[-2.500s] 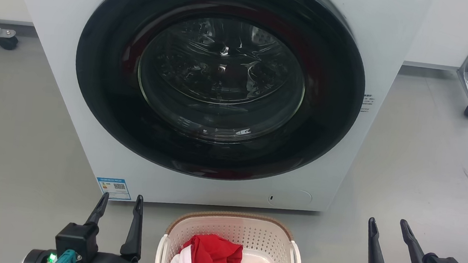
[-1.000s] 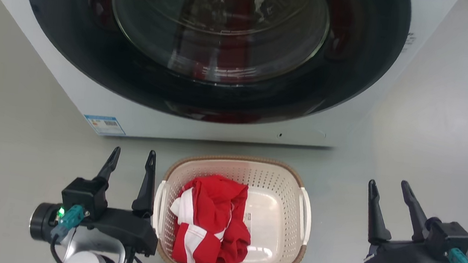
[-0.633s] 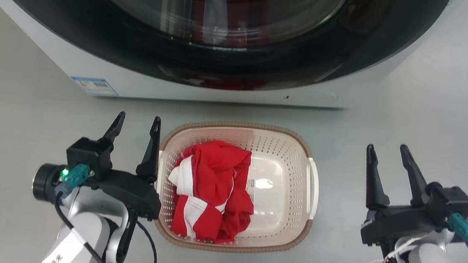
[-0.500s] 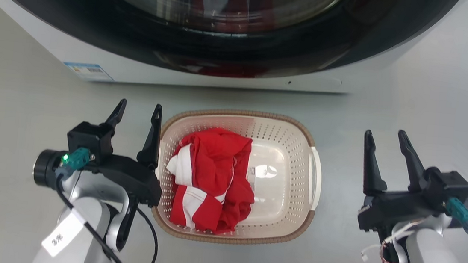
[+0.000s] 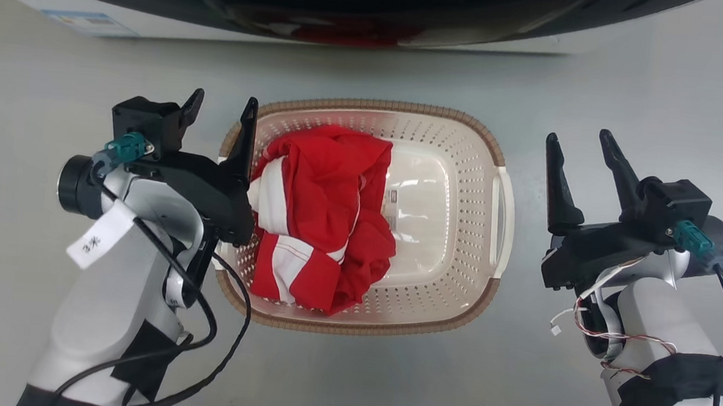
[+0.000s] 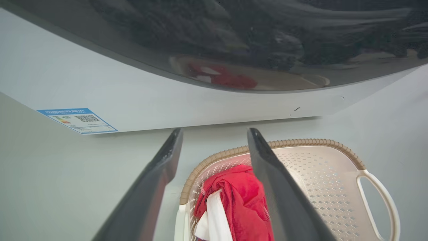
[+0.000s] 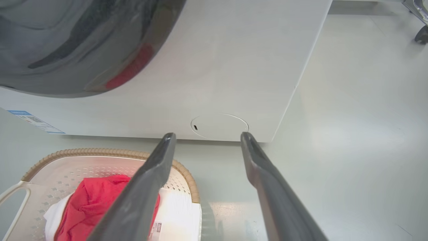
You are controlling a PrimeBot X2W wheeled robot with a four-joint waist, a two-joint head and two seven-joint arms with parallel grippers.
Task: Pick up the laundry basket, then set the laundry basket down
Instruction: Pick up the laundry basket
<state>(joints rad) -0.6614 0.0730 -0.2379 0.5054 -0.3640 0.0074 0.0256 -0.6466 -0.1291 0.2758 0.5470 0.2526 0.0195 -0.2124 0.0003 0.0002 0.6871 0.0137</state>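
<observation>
Cream-white laundry basket (image 5: 464,173), red-and-white garment (image 5: 328,206) inside, on grey floor (image 5: 345,374) at 6 o'clock of washing machine (image 6: 200,100). Left gripper (image 5: 224,100) at its 9 o'clock, right gripper (image 5: 578,137) at 3 o'clock: fingers spread, grasping nothing, flanking the side handles, likely for a two-armed lift.

The laundry basket (image 5: 471,167) is perforated plastic, the garment (image 5: 322,192) cloth, the floor (image 5: 384,378) smooth.
</observation>
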